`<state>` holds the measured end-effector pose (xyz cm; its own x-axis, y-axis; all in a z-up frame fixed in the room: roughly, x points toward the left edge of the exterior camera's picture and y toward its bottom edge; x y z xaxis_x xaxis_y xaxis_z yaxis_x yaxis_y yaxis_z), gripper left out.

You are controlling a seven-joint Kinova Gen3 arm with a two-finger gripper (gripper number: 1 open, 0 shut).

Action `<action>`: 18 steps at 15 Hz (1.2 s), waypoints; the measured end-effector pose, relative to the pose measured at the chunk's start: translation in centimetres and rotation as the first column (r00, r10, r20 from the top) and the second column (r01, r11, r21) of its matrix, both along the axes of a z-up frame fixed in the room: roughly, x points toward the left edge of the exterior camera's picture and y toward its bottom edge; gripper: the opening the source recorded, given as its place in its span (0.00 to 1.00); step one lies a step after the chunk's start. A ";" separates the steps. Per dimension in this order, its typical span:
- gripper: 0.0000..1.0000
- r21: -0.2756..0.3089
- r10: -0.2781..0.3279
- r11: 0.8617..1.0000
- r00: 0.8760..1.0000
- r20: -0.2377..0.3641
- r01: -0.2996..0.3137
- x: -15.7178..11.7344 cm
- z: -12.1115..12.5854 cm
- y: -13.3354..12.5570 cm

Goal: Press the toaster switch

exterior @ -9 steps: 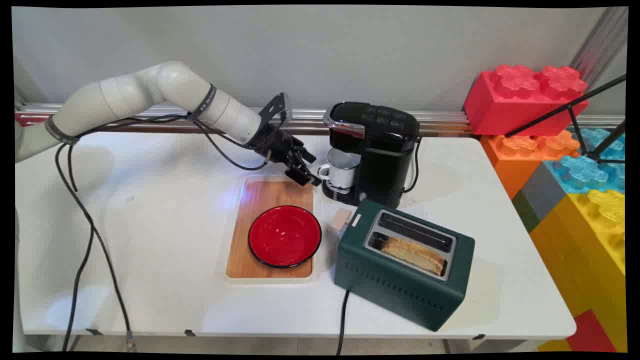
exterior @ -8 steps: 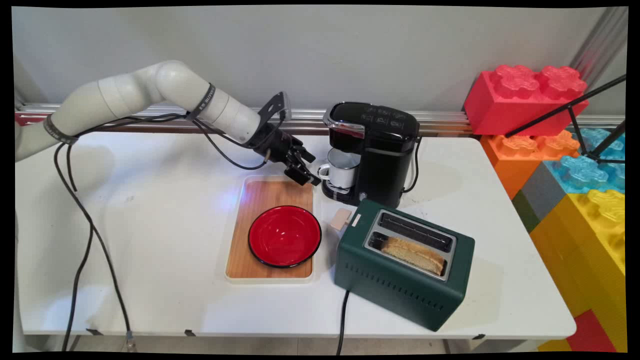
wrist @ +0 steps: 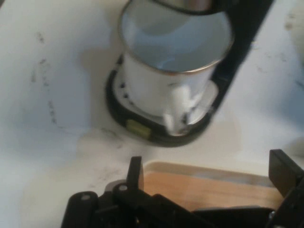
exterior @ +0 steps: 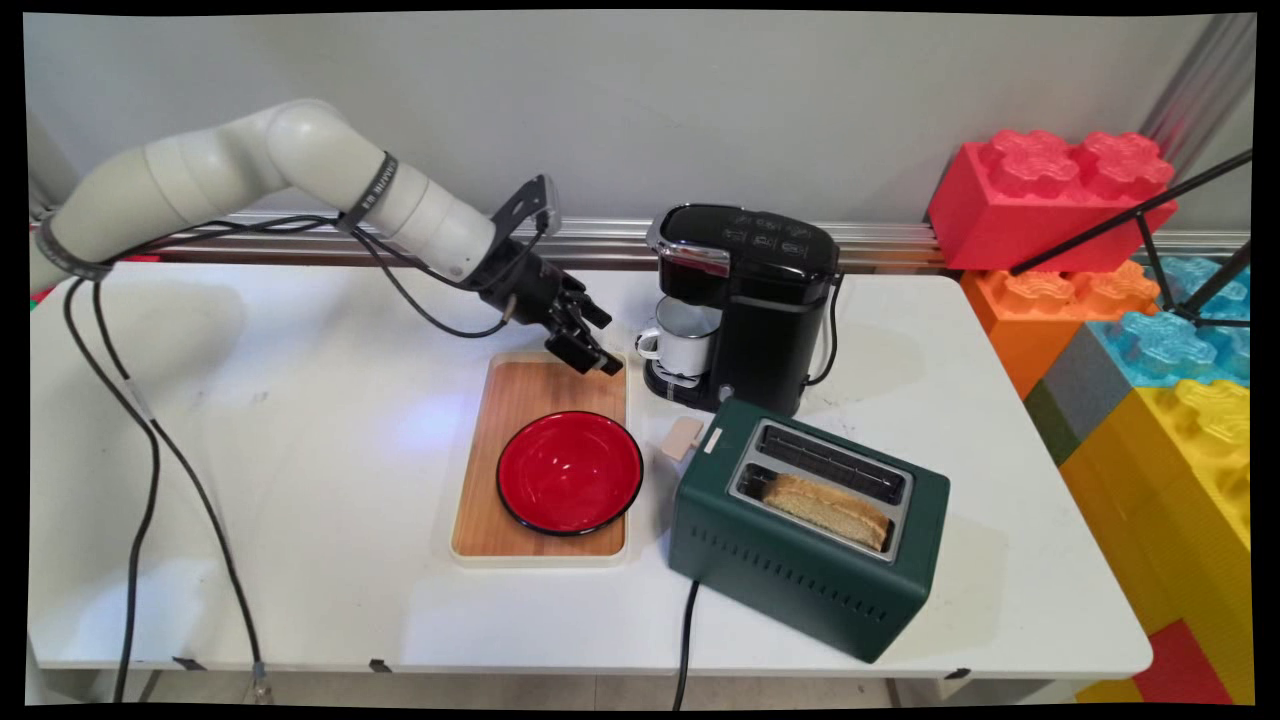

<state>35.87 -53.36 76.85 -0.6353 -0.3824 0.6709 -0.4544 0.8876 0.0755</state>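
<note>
My black gripper [exterior: 598,345] hangs open over the far right corner of the wooden board [exterior: 530,395], with nothing between its fingers. It points at a white enamel mug [exterior: 683,342] that stands on the drip tray under the spout of the black coffee machine [exterior: 765,300], a short gap to its right. In the hand view the mug [wrist: 166,76] is straight ahead with its handle turned towards me. My gripper [wrist: 209,166] spans the board's edge [wrist: 213,187] in that view, and its fingers [wrist: 135,172] stand wide apart.
A red bowl [exterior: 569,471] sits on the board's near half. A green toaster [exterior: 810,530] with a slice of toast [exterior: 830,510] stands in front of the coffee machine, its beige lever [exterior: 684,438] facing the board. Large toy bricks [exterior: 1050,190] are stacked at the right.
The gripper has drawn back to the left, away from the mug, and the arm's elbow has risen. The fingers stay open. Nothing on the table has moved.
</note>
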 end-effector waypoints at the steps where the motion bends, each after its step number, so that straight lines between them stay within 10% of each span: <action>1: 1.00 -0.003 -0.013 1.000 1.000 -0.001 0.013 -0.1 0.5 0.5; 7: 1.00 -0.086 -0.174 0.981 0.985 -0.015 0.172 -2.3 4.3 3.3; 18: 1.00 -0.213 -0.528 0.826 0.849 0.031 0.522 -6.5 8.0 4.9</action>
<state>29.36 -48.46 84.90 -0.6804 0.1516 0.7170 0.0837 0.9880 -0.1294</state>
